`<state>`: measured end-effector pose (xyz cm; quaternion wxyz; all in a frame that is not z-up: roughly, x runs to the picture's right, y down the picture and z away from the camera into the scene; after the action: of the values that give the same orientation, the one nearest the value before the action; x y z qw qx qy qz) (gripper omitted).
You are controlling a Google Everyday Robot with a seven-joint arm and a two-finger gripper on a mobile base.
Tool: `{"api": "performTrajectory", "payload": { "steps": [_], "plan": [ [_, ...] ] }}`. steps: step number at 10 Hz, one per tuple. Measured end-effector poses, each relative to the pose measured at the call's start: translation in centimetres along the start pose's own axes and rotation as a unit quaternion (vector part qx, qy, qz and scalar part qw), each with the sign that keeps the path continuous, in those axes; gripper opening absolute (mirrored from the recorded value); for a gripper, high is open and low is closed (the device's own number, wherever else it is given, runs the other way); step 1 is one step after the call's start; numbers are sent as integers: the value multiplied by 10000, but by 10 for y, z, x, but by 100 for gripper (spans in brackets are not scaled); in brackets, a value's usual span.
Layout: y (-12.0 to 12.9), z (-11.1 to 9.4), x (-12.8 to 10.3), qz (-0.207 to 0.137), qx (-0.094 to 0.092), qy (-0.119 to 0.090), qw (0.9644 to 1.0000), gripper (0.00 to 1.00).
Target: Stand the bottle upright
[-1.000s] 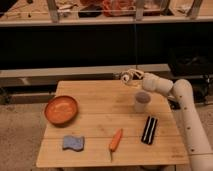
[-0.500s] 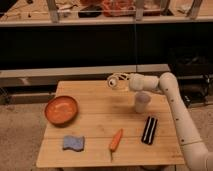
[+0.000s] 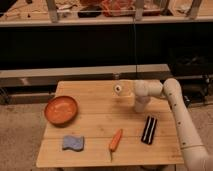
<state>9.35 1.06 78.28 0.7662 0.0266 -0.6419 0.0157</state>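
The hand (image 3: 120,89) is hovering above the rear part of the wooden desk (image 3: 100,125), its fingers pressed together and gripping the bottle. A cup is standing upright on the desk just beside the hand, beneath the white arm (image 3: 172,100). A black block (image 3: 149,130), a carrot (image 3: 115,139), a blue sponge (image 3: 73,143) and an orange bowl (image 3: 61,110) are lying nearer the front.

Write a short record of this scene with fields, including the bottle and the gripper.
surface: wooden table
bottle: bottle held in the gripper, above the table
gripper: gripper above the table, left of the cup, jaws shut, bottle held
other things: orange bowl at left; blue sponge, carrot and black block near front edge
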Motion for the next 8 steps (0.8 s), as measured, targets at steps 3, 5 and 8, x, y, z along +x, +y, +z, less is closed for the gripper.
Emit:
{"api": "performTrajectory", "payload": {
  "steps": [3,5,8],
  "plan": [
    [9,3,-4,180,-627,-333,9973,1],
    [18,-2,-12,207,-896,-466,9947,1],
    [29,4,-15,260,-1138,-653,9910,1]
  ]
}}
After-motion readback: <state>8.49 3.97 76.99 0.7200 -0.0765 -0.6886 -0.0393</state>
